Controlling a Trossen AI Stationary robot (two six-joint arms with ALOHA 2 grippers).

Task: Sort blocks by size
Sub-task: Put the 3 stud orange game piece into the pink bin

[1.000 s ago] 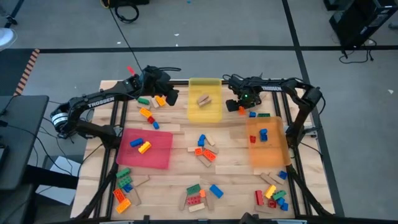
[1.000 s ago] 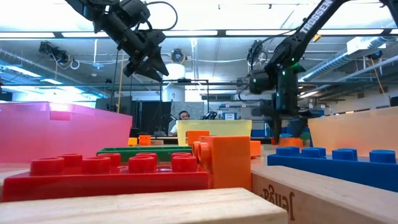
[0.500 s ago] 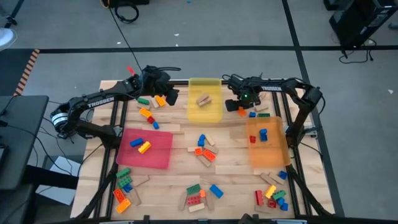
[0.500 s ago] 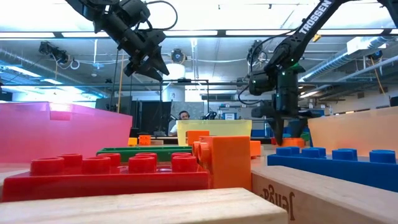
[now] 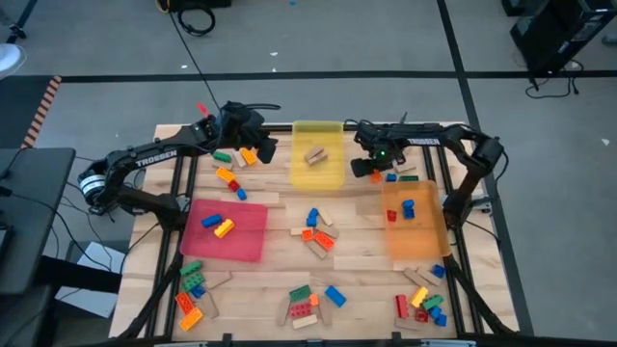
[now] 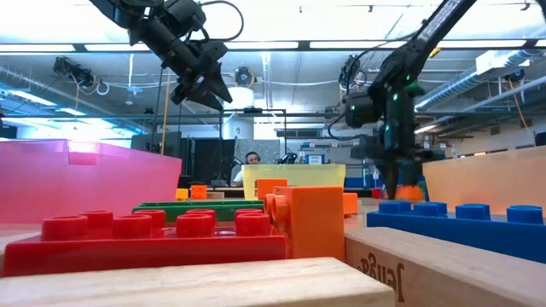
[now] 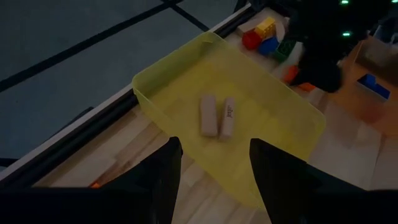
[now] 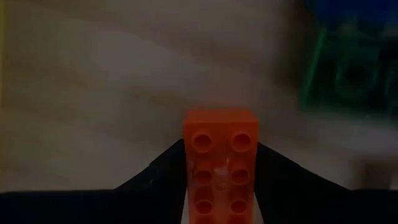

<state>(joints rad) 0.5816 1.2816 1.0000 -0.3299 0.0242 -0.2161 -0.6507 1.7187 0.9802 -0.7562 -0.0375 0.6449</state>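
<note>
My right gripper (image 5: pixel 373 167) stands over the table's far side, between the yellow tray (image 5: pixel 318 128) and the orange tray (image 5: pixel 424 243). It points down and is shut on a small orange brick (image 8: pixel 221 155). Blue and green bricks (image 5: pixel 397 177) lie just beside it. My left gripper (image 5: pixel 263 149) hangs in the air over the far left, open with nothing between its fingers (image 7: pixel 166 171). Its wrist view looks at two tan wooden blocks (image 7: pixel 217 116) lying flat in the yellow tray. My right gripper pinches the orange brick's two long sides (image 8: pixel 189 163) between its two fingers, which come from above and point down. The brick's studded top faces up at the wrist camera. Whether the brick rests on the table or is lifted clear, I cannot tell.
A red tray (image 5: pixel 253 243) at the left holds two bricks; the orange tray holds blue and red ones. Loose bricks and wooden blocks lie at the far left (image 5: pixel 229 173), in the middle (image 5: pixel 318 234) and in clusters along the near edge (image 5: pixel 307 304).
My right gripper has closed its fingers on the orange brick, still pointing down at about the same spot.
</note>
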